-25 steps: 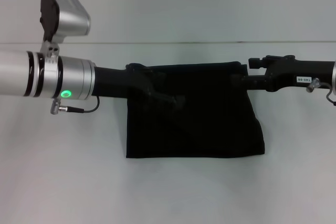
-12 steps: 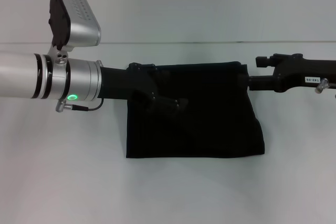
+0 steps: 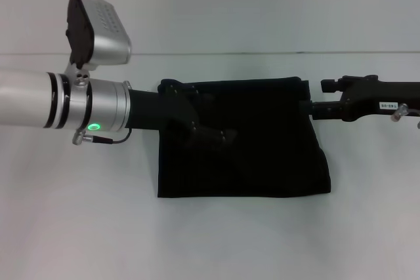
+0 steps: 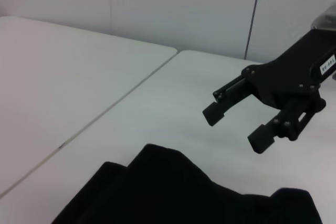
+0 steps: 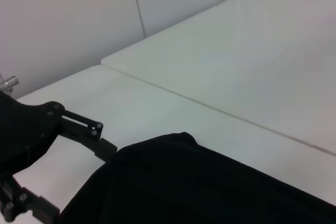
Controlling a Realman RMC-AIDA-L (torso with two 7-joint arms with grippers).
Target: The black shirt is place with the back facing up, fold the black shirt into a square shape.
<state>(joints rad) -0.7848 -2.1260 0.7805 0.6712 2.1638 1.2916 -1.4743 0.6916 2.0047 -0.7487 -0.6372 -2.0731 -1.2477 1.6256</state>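
Folded black shirt on white table

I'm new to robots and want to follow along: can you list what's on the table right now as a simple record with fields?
Shirt: black shirt, folded into a rough rectangle, flat on the table
Left gripper: over the shirt's far left corner; open, holding nothing
Right gripper: open, holding nothing, just off the shirt's far right corner
Surface: white table with a seam running behind the shirt
Fold status: compact, wider than deep, not yet clearly square
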